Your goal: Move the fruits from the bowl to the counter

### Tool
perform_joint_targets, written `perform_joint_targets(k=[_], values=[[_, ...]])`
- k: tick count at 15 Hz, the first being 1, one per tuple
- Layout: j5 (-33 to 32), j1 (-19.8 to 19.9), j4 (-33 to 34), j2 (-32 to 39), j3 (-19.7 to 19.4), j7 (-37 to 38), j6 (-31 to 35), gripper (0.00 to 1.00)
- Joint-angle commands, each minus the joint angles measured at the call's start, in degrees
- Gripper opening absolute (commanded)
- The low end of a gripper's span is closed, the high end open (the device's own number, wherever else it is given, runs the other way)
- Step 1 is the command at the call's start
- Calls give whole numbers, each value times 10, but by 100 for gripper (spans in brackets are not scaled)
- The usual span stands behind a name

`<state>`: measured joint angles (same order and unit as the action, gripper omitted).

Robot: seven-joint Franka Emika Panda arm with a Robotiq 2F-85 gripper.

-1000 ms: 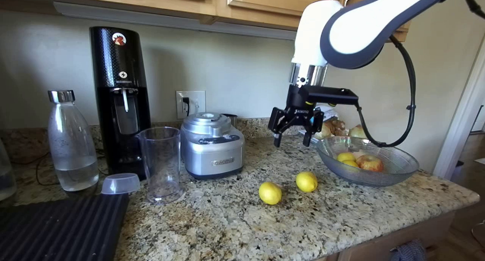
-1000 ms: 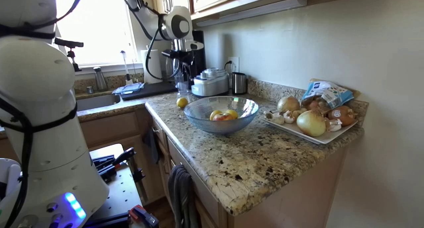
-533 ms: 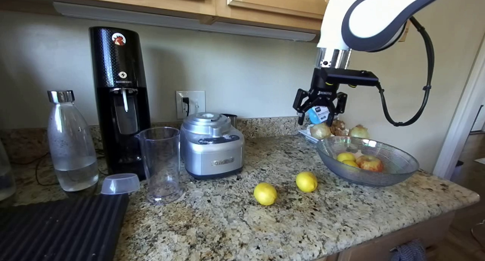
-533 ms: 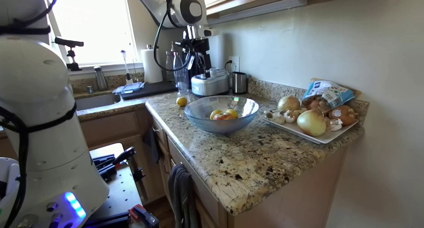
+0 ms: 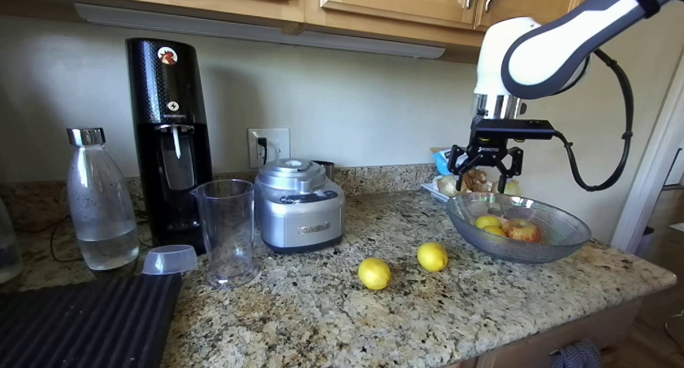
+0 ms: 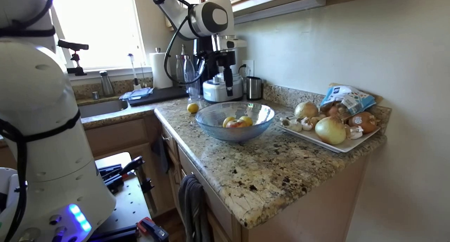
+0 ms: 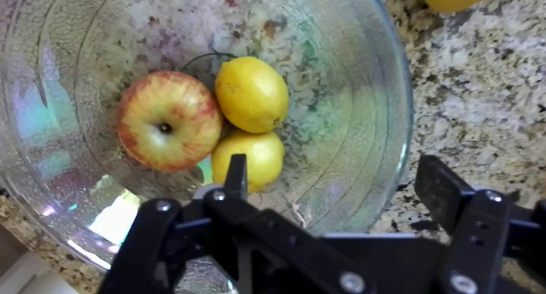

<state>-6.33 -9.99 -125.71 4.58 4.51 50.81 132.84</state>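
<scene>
Hanging over edge of glass bowl (image 5: 539,255): gripper (image 5: 480,184), fingers (image 7: 237,174) spread wide. In wrist view, one finger shows in front of lower lemon (image 7: 258,155), other past bowl edge. Inside bowl: apple (image 7: 175,110), upper lemon (image 7: 252,94) and lower lemon, bunched close. On counter (image 5: 299,325): third lemon (image 5: 432,256) near bowl, fourth lemon (image 5: 374,273) farther off. Food processor (image 5: 302,218) and clear jug (image 5: 227,229) also on counter. Onions (image 6: 330,130) on white plate (image 6: 339,148) by wall (image 6: 415,59).

"ROBOTIQ" on housing (image 5: 488,149) above jaws; bolt sign (image 5: 173,106) on black appliance (image 5: 169,85); silver appliance (image 5: 299,210) lettering (image 5: 314,228) blurred
</scene>
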Motion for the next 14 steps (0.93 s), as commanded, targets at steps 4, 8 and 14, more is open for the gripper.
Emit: perform_joint_targets(k=[4,8,14], values=[[11,20,-53,-4,-11,68,15,100],[26,25,-70,7,-14,75,37,100],[82,24,-77,51,-21,104,84,100]])
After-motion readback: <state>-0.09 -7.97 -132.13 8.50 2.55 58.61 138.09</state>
